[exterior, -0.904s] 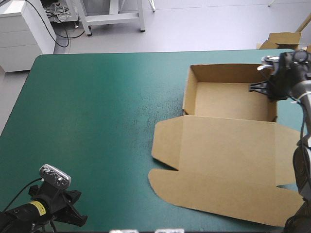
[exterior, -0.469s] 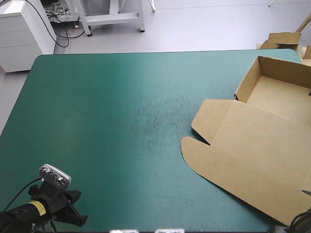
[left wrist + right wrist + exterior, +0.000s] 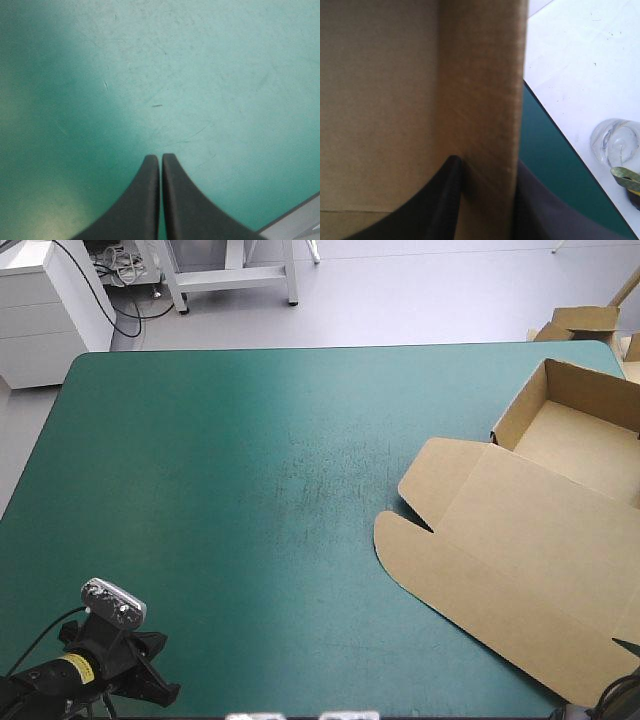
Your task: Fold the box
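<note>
At right edge, box (image 3: 530, 550)

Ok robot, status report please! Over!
Left gripper shut, over bare teal-green cover. Right gripper open at the box, astride a raised wall. Box: open tray, lid flat, at the cover's right edge. Nothing seen in the way.

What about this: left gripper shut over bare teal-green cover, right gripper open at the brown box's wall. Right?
Yes, open: the right wrist view shows the right gripper open at a wall of the brown box. The left gripper part stands.
</note>
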### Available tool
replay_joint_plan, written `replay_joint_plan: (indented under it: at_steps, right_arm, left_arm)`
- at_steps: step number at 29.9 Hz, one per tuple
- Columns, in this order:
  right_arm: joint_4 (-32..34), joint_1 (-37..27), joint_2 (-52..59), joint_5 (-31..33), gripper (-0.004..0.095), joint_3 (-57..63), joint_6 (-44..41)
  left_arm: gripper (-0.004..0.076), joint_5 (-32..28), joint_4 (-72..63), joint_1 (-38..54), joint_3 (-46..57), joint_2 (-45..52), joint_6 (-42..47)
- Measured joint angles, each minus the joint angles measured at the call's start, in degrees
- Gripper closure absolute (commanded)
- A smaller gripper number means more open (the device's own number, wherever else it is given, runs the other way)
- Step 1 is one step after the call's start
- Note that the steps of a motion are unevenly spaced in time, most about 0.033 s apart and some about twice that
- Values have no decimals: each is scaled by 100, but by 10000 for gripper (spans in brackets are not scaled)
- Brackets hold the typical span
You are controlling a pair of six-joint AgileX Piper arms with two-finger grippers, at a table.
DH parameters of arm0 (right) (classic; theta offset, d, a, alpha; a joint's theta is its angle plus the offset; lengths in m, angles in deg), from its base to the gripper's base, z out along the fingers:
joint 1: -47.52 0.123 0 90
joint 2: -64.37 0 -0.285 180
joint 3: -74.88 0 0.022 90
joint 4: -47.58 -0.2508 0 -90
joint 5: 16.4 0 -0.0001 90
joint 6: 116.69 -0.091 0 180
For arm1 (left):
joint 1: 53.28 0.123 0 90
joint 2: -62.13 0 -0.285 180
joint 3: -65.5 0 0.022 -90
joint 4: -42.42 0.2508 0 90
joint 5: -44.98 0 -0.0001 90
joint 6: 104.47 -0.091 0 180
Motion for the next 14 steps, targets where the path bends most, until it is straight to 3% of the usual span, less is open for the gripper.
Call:
replay_joint_plan:
  at_steps: [10, 14]
  right_arm:
    - [29, 0, 46, 73, 512, -5, 58]
    - [-482, 0, 309, 90, 596, -5, 1029]
  left_arm:
    - [731, 0, 0, 0, 0, 0, 0]
    - [731, 0, 0, 0, 0, 0, 0]
